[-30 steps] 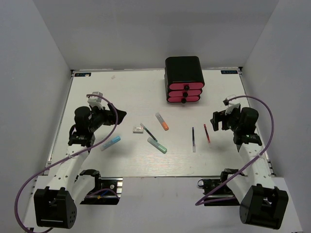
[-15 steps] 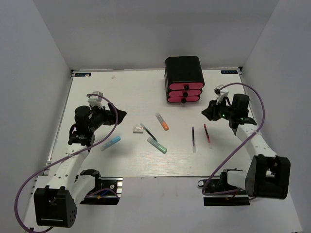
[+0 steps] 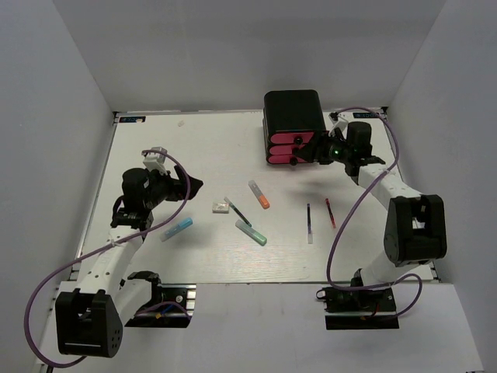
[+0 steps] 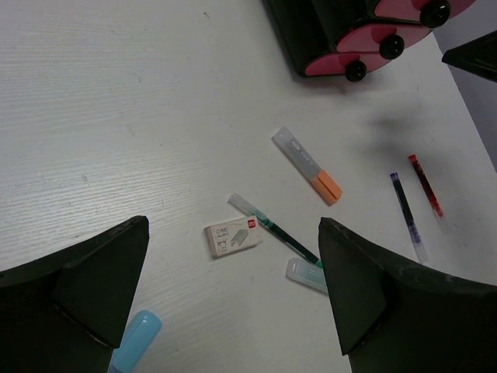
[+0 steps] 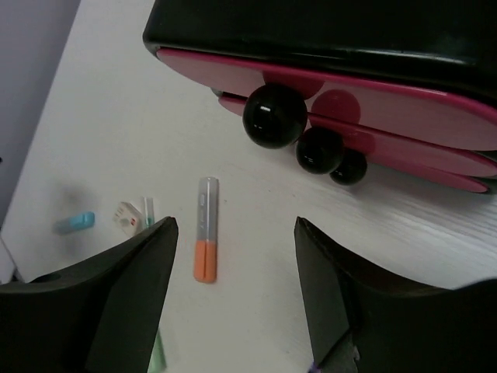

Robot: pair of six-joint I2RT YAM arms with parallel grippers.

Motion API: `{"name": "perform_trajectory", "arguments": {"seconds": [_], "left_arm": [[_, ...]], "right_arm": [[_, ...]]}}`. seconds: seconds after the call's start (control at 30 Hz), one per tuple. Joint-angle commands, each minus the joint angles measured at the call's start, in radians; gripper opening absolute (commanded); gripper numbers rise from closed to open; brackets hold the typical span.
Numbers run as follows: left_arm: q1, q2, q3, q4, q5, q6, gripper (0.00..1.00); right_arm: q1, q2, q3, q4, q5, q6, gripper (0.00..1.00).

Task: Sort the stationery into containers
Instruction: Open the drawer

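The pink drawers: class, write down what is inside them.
Nothing inside shows: all three pink drawers look shut in the black cabinet, their fronts covering any contents.

- The left arm [image 3: 116, 252] rises from its base at the near-left corner of the bench [image 3: 202, 148] and leans along the left edge. Its wrist is bent to point right.
- The left gripper [image 3: 189, 185] is held over the left half of the bench, about midway between the near and far edges. Its jaws are spread wide and its fingers [image 4: 85, 280] hold nothing.
- The right arm [image 3: 378, 177] stretches from the near-right corner toward the far edge, with the forearm angled left.
- The right gripper [image 3: 305, 148] sits close to the far edge, right of centre, pointing left. Its jaws are spread and empty.
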State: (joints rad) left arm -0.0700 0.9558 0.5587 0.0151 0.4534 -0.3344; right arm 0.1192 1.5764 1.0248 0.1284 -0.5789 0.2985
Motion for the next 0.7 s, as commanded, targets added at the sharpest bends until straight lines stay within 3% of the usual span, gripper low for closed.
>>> {"name": "perform_trajectory", "arguments": {"seconds": [0.0, 0.67], "left_arm": [[0.003, 0.004, 0.04, -0.009, 0.019, 0.018, 1.0], [0.003, 0.023, 0.04, 0.0, 0.047, 0.018, 1.0]], "right_arm": [[0.036, 0.03, 0.054, 0.092, 0.043, 0.189, 0.68], [0.085, 0.14, 0.152, 0.137, 0.286, 0.381, 0.56]]}}
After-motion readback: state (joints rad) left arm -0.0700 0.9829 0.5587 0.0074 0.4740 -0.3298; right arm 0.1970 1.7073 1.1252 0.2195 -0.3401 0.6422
